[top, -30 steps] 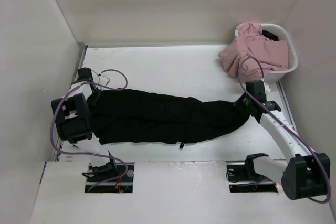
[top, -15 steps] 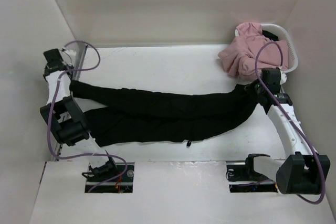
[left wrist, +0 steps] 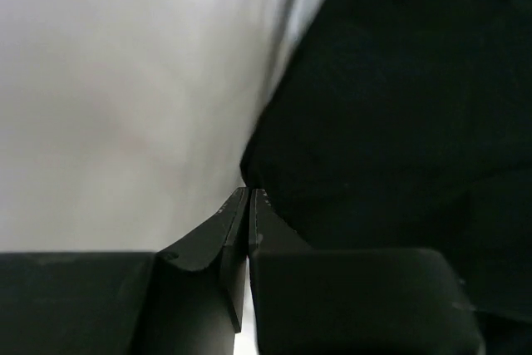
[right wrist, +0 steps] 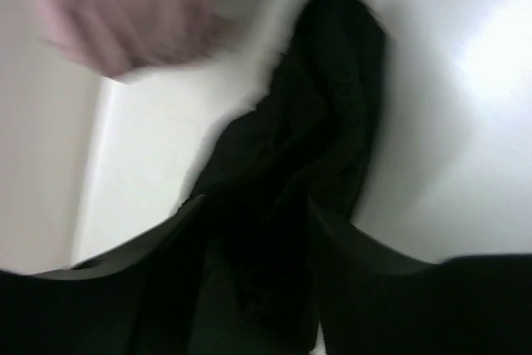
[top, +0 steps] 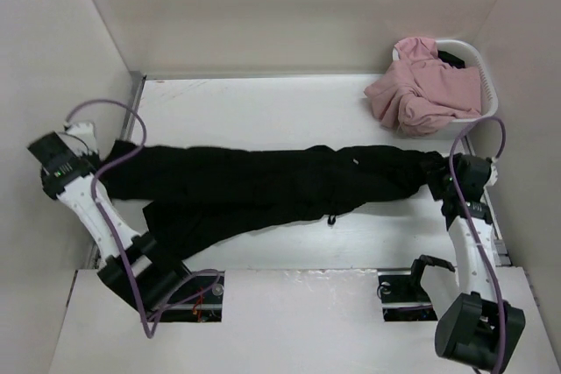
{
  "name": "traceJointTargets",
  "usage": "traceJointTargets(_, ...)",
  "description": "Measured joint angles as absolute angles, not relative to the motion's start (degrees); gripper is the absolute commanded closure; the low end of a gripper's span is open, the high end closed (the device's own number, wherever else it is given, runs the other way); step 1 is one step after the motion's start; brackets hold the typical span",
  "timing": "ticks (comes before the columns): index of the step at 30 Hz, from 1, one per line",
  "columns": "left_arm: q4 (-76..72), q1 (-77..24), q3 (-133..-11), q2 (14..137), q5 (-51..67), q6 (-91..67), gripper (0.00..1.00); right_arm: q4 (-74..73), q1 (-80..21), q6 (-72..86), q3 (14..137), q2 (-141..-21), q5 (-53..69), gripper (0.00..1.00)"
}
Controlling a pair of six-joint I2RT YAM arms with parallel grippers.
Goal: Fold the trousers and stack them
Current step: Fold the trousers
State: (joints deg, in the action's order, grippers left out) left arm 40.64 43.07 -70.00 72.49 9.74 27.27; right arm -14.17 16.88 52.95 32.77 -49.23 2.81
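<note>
The black trousers (top: 263,186) lie stretched across the table from left to right, a small drawstring (top: 331,219) hanging at their near edge. My left gripper (top: 107,162) is at their left end, close to the left wall. In the left wrist view its jaws (left wrist: 248,195) are shut, tips pinching the edge of the black fabric (left wrist: 399,106). My right gripper (top: 436,172) is at the trousers' right end. In the blurred right wrist view its fingers (right wrist: 258,214) stand apart, with bunched black cloth (right wrist: 324,97) lying loosely between them.
A white basket (top: 485,85) stands in the far right corner with pink garments (top: 425,89) spilling over its rim; they appear as a pink blur (right wrist: 125,14) in the right wrist view. Walls enclose the table on the left, back and right.
My left gripper has swung out to the left wall, pulling the trousers' left end with it. The right gripper moved right, and its jaws have opened. The trousers lie straighter.
</note>
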Motion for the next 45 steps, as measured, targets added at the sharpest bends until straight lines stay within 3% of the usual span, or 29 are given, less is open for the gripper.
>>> traceJointTargets(3,45.3,44.1,-57.0,65.2,9.8,30.9,0.99,-18.8,18.0,55.2,27.4,-46.4,2.8,0.18)
traceJointTargets(9,51.7,43.4,-47.9,61.1,9.4,34.9,0.99,-26.2,18.3,53.7,29.2,-42.1,0.2,0.16)
traceJointTargets(10,51.5,43.4,-47.9,60.6,9.4,35.3,0.99,-27.0,17.7,53.0,30.9,-42.5,-0.6,0.09)
traceJointTargets(14,51.1,43.4,-48.0,59.1,9.5,36.1,0.99,-30.0,13.3,52.3,39.2,-48.3,-4.4,0.00)
traceJointTargets(24,49.9,43.4,-49.0,59.8,9.4,36.5,0.99,-38.2,2.6,62.7,38.6,-59.8,-10.8,0.00)
traceJointTargets(26,49.3,43.4,-49.6,60.2,9.4,36.5,0.99,-38.8,2.5,63.9,38.6,-62.1,-11.7,0.11)
traceJointTargets(28,48.6,43.4,-50.2,60.6,9.4,36.4,0.98,-38.6,2.8,64.4,38.6,-64.9,-12.3,0.36)
traceJointTargets(31,47.2,43.5,-51.0,61.3,9.4,36.4,0.98,-38.1,4.2,63.8,38.6,-69.4,-12.9,0.86)
traceJointTargets(32,46.7,43.5,-51.3,61.5,9.3,36.4,0.98,-37.9,4.8,63.5,38.6,-70.4,-13.1,0.97)
traceJointTargets(38,43.7,43.5,-55.4,64.7,9.3,35.7,0.98,-38.5,5.7,60.2,40.7,-66.8,-14.6,1.00)
traceJointTargets(45,37.7,43.4,-65.4,73.8,10.2,32.7,0.98,-54.0,-4.6,68.3,44.6,-38.9,-16.1,1.00)
